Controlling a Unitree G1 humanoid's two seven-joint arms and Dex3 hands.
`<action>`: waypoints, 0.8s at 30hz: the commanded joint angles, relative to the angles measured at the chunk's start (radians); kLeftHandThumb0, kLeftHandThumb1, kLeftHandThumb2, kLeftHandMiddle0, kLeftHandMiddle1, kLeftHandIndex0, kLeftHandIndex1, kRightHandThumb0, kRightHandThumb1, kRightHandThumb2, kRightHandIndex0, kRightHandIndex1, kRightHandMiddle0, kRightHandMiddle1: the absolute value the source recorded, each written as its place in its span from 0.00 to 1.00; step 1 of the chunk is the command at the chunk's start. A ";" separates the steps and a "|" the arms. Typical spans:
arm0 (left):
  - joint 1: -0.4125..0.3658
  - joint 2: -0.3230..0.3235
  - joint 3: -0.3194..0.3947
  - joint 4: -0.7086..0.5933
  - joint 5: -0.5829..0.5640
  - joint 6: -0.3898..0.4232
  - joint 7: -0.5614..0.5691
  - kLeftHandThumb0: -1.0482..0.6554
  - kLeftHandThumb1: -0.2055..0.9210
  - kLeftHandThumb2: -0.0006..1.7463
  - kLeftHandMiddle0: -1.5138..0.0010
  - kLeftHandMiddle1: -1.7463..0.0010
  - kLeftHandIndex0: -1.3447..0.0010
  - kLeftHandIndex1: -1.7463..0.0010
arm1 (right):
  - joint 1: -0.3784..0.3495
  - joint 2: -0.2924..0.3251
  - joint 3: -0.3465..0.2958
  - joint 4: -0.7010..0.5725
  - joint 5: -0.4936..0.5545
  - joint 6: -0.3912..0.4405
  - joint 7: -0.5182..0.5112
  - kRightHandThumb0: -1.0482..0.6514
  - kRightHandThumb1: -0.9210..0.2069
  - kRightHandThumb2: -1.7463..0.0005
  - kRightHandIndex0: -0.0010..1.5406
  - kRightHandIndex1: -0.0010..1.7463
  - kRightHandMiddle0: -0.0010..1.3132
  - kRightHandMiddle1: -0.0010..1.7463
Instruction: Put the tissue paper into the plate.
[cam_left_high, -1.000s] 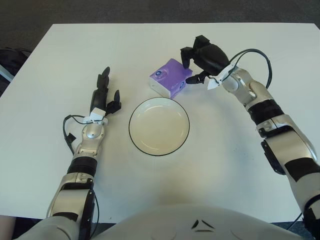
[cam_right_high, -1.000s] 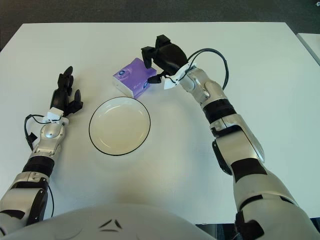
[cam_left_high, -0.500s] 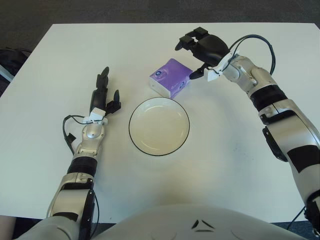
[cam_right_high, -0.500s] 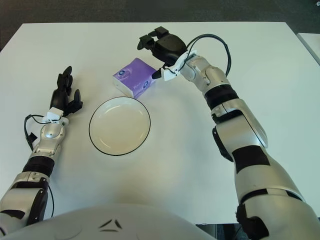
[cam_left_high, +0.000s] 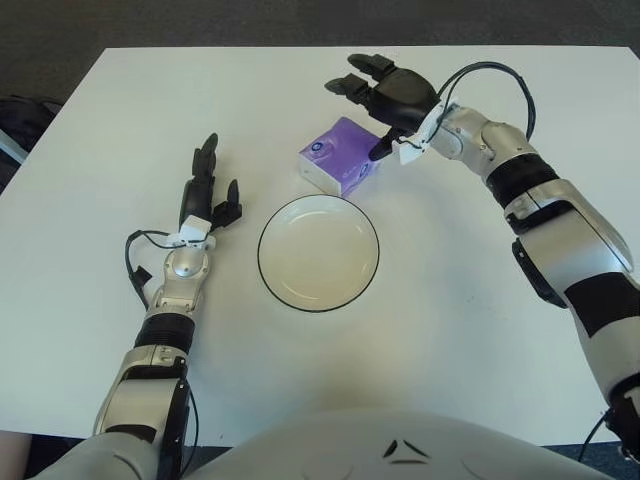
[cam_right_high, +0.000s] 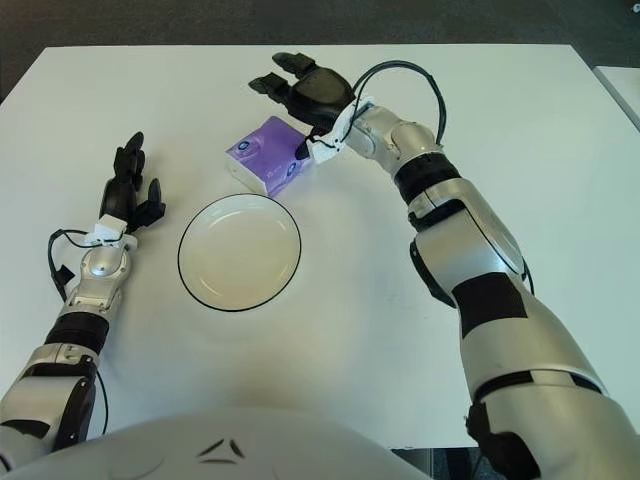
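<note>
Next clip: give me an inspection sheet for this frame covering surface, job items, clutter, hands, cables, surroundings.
Surface: white table, no marks seen.
Job items: purple tissue pack lies on the table just beyond the plate; plate holds nothing.
Clutter: nothing seen.
Hands: right hand open, above the pack's far right side, holding nothing; left hand open, left of the plate.
Cables: black cable loops over the right forearm; another by the left wrist.
Surroundings: dark floor beyond the table.
</note>
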 joint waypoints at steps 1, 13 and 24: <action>0.182 -0.119 -0.059 0.170 0.038 -0.007 0.030 0.21 1.00 0.47 0.88 0.99 1.00 0.80 | -0.051 0.015 0.035 0.027 -0.036 -0.012 -0.016 0.12 0.29 0.77 0.00 0.00 0.00 0.12; 0.188 -0.126 -0.067 0.156 0.053 0.016 0.050 0.21 1.00 0.47 0.88 1.00 1.00 0.82 | -0.063 0.042 0.088 0.049 -0.061 -0.022 -0.037 0.13 0.23 0.82 0.00 0.00 0.00 0.08; 0.193 -0.131 -0.071 0.143 0.055 0.031 0.058 0.22 1.00 0.45 0.89 1.00 1.00 0.82 | -0.061 0.066 0.113 0.068 -0.052 -0.048 -0.033 0.15 0.24 0.82 0.00 0.00 0.00 0.09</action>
